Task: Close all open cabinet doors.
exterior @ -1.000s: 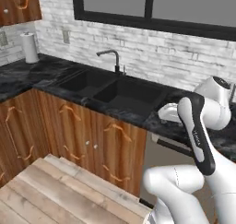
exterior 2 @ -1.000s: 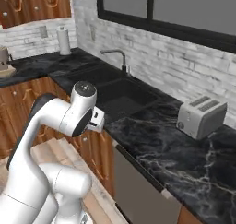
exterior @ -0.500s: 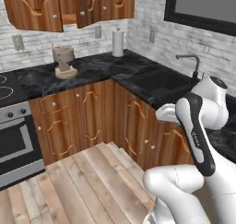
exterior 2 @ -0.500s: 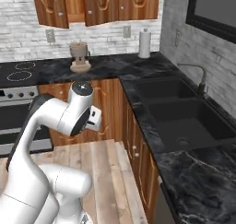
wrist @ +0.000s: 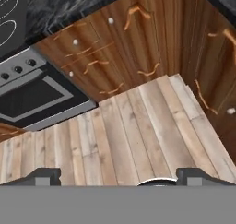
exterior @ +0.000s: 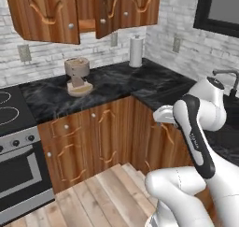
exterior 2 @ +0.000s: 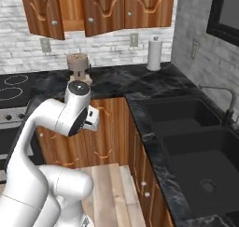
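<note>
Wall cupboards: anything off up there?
Yes. Two cabinet doors above the coffee grinder stand ajar, swung out with the cupboard shelf showing between them. The doors to their right sit flush.

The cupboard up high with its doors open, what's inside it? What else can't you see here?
- Inside the open cupboard: the two swung-out cabinet doors cover most of it in both base views; a bare shelf edge shows.
- Door tops: cut off by the upper edge.
- Sink: cut by the right base view's edge.
- Stove: cut by the left base view's edge.
- Fingers: just the tips show, spread wide.
</note>
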You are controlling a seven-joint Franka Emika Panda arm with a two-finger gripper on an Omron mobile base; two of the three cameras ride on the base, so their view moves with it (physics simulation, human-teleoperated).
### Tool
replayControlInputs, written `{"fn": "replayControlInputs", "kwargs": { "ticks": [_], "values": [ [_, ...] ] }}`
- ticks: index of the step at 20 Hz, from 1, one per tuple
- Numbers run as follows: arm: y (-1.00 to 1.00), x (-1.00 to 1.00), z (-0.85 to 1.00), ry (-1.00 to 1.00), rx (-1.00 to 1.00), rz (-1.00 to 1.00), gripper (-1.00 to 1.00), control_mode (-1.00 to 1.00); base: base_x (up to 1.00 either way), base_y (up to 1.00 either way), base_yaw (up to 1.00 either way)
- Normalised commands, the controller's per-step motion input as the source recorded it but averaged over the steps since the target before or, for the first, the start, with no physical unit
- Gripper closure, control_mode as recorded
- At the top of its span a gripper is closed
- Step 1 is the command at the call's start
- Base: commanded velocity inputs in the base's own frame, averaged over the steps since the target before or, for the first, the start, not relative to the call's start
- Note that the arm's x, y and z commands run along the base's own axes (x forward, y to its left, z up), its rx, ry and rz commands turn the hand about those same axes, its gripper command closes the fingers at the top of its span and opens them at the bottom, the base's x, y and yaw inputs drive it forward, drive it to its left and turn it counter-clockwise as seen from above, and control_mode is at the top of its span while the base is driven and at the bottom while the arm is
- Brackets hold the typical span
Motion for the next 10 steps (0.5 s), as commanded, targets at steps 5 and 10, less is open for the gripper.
{"fn": "replayControlInputs", "kwargs": {
  "ticks": [5, 10],
  "values": [
    [0.0, 0.0, 0.0, 0.0, 0.0, 0.0, -1.0, 1.0, 1.0, 0.16, 0.26],
    [0.0, 0.0, 0.0, 0.0, 0.0, 0.0, -1.0, 1.0, 1.0, -0.05, 0.36]
  ]
}}
